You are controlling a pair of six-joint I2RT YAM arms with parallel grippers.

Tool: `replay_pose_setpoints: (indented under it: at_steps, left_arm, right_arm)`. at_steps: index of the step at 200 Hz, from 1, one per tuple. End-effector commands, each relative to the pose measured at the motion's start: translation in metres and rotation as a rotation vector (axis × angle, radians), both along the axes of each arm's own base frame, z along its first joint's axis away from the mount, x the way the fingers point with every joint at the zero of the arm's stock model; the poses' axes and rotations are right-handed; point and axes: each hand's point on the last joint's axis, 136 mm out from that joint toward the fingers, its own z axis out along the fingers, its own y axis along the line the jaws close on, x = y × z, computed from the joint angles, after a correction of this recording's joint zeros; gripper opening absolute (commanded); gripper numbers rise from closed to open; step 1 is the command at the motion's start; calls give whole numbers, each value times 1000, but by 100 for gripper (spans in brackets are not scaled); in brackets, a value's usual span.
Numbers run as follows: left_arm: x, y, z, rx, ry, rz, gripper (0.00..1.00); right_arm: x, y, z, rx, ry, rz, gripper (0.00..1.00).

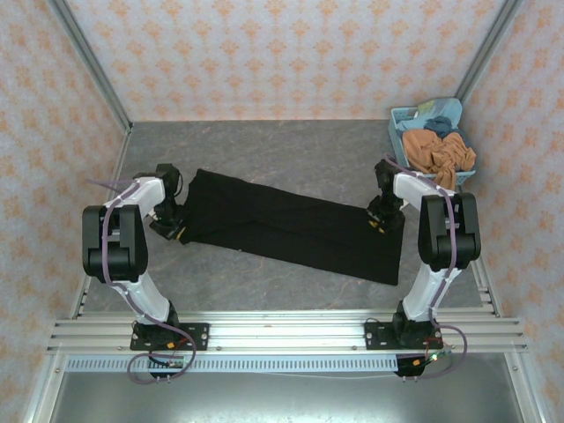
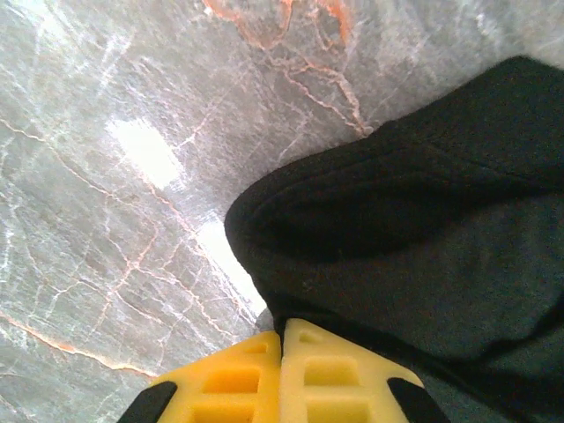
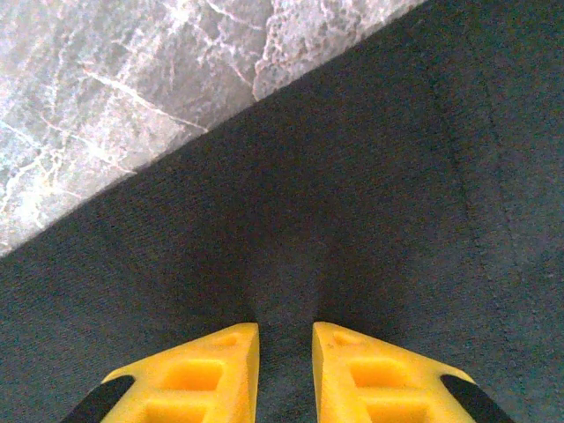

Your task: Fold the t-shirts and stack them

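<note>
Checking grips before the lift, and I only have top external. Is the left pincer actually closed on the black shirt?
Observer: Yes. In the left wrist view the left pincer is shut tight, and the black t-shirt bunches into a raised fold right at its tips.
Operator: Right side?
Observer: The right pincer stands slightly apart, with a ridge of cloth running into the gap.
Operator: At the edge or inboard?
Observer: Inboard. There is cloth on both sides, and bare table starts past the edge at upper left.

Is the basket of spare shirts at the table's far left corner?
No, the blue basket holding an orange-brown t-shirt sits at the far right corner in the top view.
</note>
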Motion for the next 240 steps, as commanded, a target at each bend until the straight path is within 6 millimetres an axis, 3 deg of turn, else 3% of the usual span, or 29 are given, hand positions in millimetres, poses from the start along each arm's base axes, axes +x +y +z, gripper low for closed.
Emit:
replay_pose_setpoints:
  at_steps: [1,92,128,186,198,230,240]
  left_arm:
    - [-2,13,19,66,-20,-3,1]
    - [31,22,50,109,-108,-88,0]
    - [47,28,51,136,-99,-122,0]
    - [46,47,18,219,61,-172,0]
    - [44,50,3,229,112,-176,0]
    - [47,52,-6,234,139,-174,0]
    - [48,50,-2,236,128,-175,9]
  right_arm:
    - [-3,-3,0,-20,5,11,23]
    - [-5,-4,-1,-25,15,12,22]
    - [-6,-4,-4,-28,23,9,22]
    - [-4,-4,-2,-26,18,8,22]
    - [-4,-4,-2,-25,16,6,22]
    - [-2,-2,2,-20,4,11,22]
    - [0,-1,5,-19,-7,18,22]
